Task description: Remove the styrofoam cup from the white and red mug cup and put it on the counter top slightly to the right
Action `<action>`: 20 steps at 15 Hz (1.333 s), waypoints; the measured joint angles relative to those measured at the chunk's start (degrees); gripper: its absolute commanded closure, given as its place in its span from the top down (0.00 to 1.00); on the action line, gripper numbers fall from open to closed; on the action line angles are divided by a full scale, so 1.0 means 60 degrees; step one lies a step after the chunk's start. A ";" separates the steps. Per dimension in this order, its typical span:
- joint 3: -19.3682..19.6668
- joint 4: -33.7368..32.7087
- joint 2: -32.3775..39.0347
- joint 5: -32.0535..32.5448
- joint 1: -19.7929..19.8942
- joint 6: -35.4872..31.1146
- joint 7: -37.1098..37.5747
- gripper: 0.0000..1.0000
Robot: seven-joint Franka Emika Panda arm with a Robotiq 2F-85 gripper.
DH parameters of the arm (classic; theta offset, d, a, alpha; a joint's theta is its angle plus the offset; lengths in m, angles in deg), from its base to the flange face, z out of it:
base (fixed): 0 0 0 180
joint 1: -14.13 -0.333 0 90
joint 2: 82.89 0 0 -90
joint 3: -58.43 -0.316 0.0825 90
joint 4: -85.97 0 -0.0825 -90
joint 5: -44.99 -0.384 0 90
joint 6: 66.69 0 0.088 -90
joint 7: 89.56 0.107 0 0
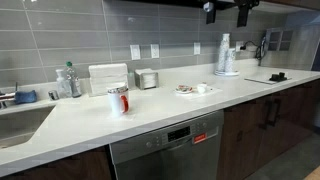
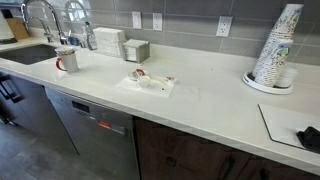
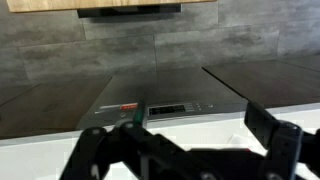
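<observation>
The white and red mug cup stands on the counter top near the sink, and shows in both exterior views. The white rim of the styrofoam cup sits in its mouth. My gripper hangs high above the counter's middle, cut off by the frame's top edge, well away from the mug. In the wrist view the gripper is open with nothing between its dark fingers. That view looks down on the counter edge and the dishwasher panel. A bit of the mug is in the wrist view.
A sink lies past the mug. A white napkin box and a small steel box stand by the wall. A tray of small items lies mid-counter. A tall stack of cups and a black object are at the other end.
</observation>
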 measured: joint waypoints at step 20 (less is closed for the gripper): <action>-0.0369 -0.1971 0.2414 -0.0090 0.0310 -0.1475 0.0839 1.00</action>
